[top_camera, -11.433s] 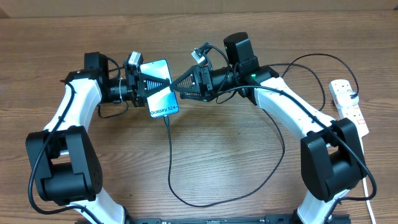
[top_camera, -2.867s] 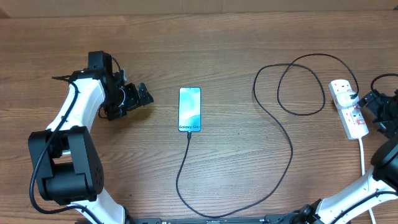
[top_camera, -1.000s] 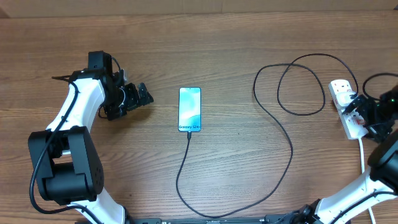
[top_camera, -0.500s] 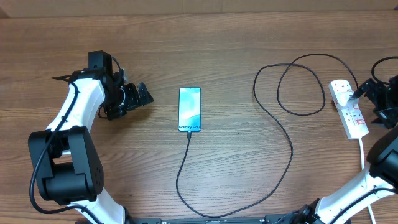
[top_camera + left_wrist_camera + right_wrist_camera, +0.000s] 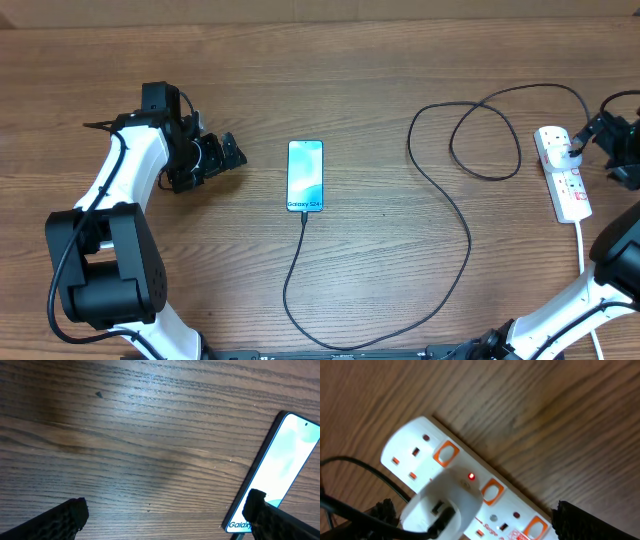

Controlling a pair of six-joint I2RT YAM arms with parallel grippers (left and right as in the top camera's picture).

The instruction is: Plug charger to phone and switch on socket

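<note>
Jaws of both arms released, spread wide, empty. Just beside one left fingertip (image 5: 265, 510): the phone (image 5: 306, 176), flat on the table (image 5: 380, 80), screen lit, charger cable (image 5: 468, 235) meeting its lettered end. Framed between the right jaws, untouched: the white power strip (image 5: 485, 487), white plug (image 5: 442, 505) seated, small red light (image 5: 471, 476) glowing.

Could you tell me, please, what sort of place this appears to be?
Probably a robotics lab bench: two robot arms at a wood-grain table, with a phone, charger and socket laid out.
</note>
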